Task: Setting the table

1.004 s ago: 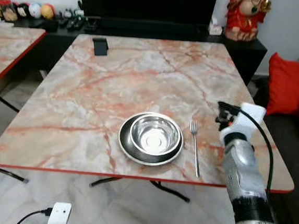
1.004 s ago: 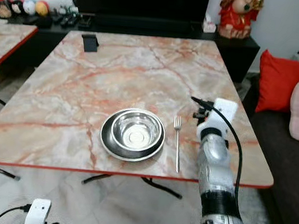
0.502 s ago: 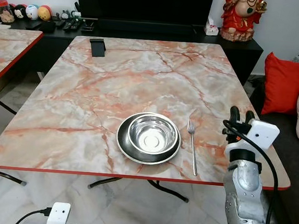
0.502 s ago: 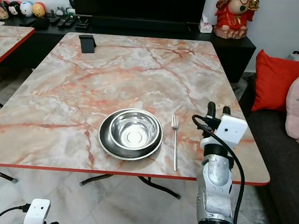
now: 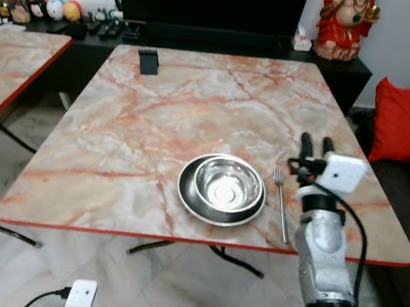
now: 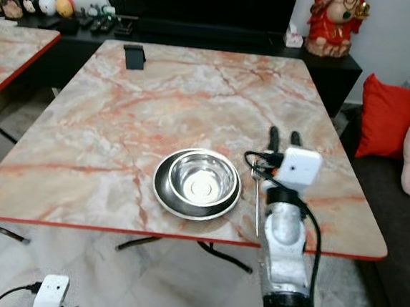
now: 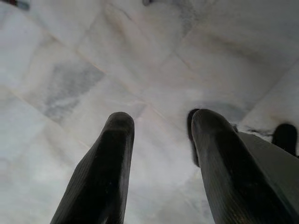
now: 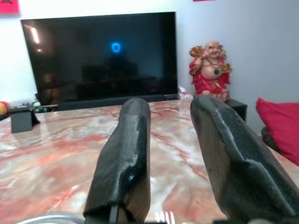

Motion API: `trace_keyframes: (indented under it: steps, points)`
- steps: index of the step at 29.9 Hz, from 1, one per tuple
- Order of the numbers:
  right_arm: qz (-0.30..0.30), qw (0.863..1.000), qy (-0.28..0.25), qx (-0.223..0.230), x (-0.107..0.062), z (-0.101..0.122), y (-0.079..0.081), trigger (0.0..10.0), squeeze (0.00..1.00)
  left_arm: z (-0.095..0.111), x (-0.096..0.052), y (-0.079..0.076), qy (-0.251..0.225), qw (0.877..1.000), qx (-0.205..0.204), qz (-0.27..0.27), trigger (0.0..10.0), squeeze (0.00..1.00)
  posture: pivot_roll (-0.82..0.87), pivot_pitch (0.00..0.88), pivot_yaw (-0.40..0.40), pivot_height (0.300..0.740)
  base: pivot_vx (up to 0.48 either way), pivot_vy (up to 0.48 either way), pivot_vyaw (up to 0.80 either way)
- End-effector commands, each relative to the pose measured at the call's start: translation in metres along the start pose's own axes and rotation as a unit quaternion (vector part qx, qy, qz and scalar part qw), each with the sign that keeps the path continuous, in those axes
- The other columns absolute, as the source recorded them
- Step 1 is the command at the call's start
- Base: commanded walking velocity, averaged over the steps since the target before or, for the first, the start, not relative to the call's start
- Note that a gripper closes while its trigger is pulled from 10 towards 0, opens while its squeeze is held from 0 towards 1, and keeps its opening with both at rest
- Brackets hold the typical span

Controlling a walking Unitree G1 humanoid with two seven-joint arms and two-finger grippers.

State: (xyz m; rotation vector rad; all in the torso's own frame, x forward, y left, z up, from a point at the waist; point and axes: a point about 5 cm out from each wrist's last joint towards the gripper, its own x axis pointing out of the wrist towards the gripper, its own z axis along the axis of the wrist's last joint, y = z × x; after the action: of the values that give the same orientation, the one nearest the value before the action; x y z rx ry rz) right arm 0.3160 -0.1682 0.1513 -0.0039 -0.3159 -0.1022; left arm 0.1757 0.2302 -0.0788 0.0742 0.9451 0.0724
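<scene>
The right gripper (image 5: 316,143) stands raised over the near right part of the marble table (image 5: 158,113), its two black fingers (image 5: 306,144) pointing up and away, spread with a clear gap and nothing between them. Just beside them, toward the robot's left, lies the fork (image 5: 281,202), tines away from the robot; from the right eye the gripper and its cable cover part of the fork's head, while from the left eye the whole fork shows. Left of the fork again sits the steel bowl (image 5: 227,185) nested in a dark plate (image 5: 188,195), close to the table's near edge.

Seen along the right gripper's own fingers, the table stretches off toward a dark television (image 8: 100,56), a red figurine (image 8: 210,70) on the black cabinet and a red cushion (image 8: 280,126) off to the side; a small black stand (image 8: 21,121) sits at the far corner of the table.

The left gripper (image 7: 159,135) hangs low, its fingers apart and empty, with pale floor tiles (image 7: 70,70) beyond the tips.
</scene>
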Motion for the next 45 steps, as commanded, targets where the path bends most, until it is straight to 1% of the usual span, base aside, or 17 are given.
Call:
trace_keyframes:
  steps: [1,8,14,23,26,27,30,40,42,45]
  points:
    - [-0.013,1.0,-0.004,-0.005,-0.001,0.0,-0.007,10.0,0.0,-0.004,-0.001,-0.001,0.006,1.0,0.005,-0.001,10.0,0.0,-0.07,0.0,0.006,0.74,0.0,0.285,0.0]
    - [-0.006,1.0,-0.007,-0.003,0.002,0.002,-0.004,10.0,0.0,-0.004,-0.001,0.0,0.005,1.0,0.005,0.001,10.0,0.0,-0.06,0.0,0.007,0.74,0.0,0.295,0.0]
    - [-0.004,1.0,-0.002,0.001,0.0,-0.001,0.0,10.0,0.0,-0.004,-0.001,0.0,0.005,1.0,0.002,0.002,10.0,0.0,-0.05,0.0,0.006,0.74,0.0,0.454,0.0]
    - [-0.003,1.0,0.003,0.001,-0.004,-0.004,-0.002,10.0,0.0,-0.009,-0.002,0.0,0.013,1.0,0.009,0.002,10.0,0.0,-0.06,0.0,0.004,0.74,0.0,0.473,0.0]
    - [-0.001,1.0,0.001,0.002,-0.001,-0.002,-0.003,10.0,0.0,-0.009,-0.002,-0.001,0.013,1.0,0.01,0.002,10.0,0.0,-0.06,0.0,0.002,0.74,0.0,0.474,0.0]
    - [0.004,1.0,-0.001,-0.004,0.002,0.0,-0.002,10.0,0.0,-0.008,-0.001,-0.001,0.011,1.0,0.01,0.002,10.0,0.0,-0.06,0.0,0.002,0.74,0.0,0.469,0.0]
    - [0.011,1.0,-0.008,-0.009,0.004,0.002,0.001,10.0,0.0,-0.007,-0.001,0.0,0.01,1.0,0.004,0.005,10.0,0.0,-0.06,0.0,0.005,0.74,0.0,0.469,0.0]
    - [0.022,1.0,-0.009,-0.007,0.004,0.002,0.007,10.0,0.0,-0.005,-0.001,0.0,0.009,1.0,-0.003,0.009,10.0,0.0,-0.05,0.0,0.0,0.74,0.0,0.464,0.76]
    - [0.019,1.0,-0.008,0.007,0.004,0.003,0.005,10.0,0.0,-0.005,-0.001,0.0,0.008,1.0,-0.006,0.01,10.0,0.0,-0.05,0.0,-0.001,0.74,0.0,0.456,0.0]
    - [0.018,1.0,-0.003,0.004,0.003,0.002,0.005,10.0,0.0,-0.006,-0.001,0.0,0.008,1.0,-0.007,0.011,10.0,0.0,-0.04,0.0,-0.004,0.74,0.0,0.456,0.0]
